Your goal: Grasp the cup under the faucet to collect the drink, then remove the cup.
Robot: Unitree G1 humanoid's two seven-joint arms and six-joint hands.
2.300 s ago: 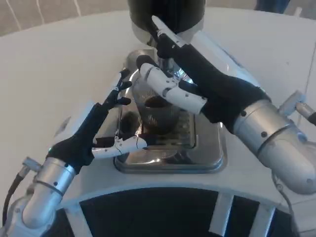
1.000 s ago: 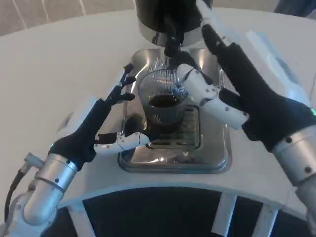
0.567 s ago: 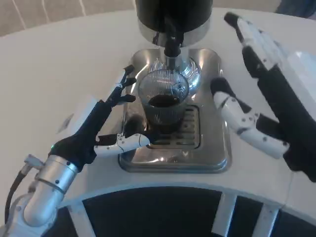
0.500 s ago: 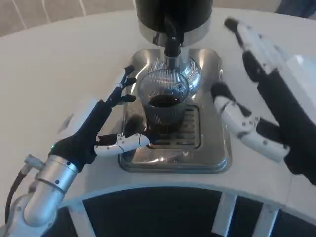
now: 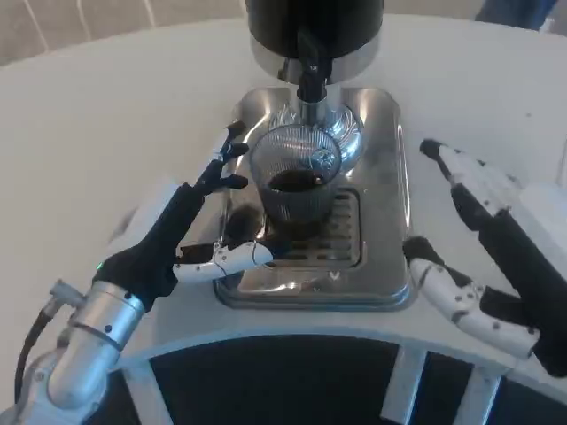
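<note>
I see the cup point(image 5: 296, 181) upright at centre under the faucet point(image 5: 310, 84), mouth up, left robot hand point(image 5: 190, 226) released beside it, right robot hand point(image 5: 483, 257) released lower right over bare bench point(image 5: 106, 124).

Clear ribbed cup point(image 5: 295, 181), dark drink point(image 5: 294, 181)

My view of a drinks-station test bench, round white table point(image 5: 106, 115), steel drip tray point(image 5: 390, 221), black dispenser point(image 5: 314, 27), pale tiled floor point(image 5: 80, 22)

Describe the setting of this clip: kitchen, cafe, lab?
Probably a lab or demo drink station, not clearly a kitchen: a black dispenser with a faucet over a steel drip tray, a ribbed cup of dark drink, on a bare white table.
</note>
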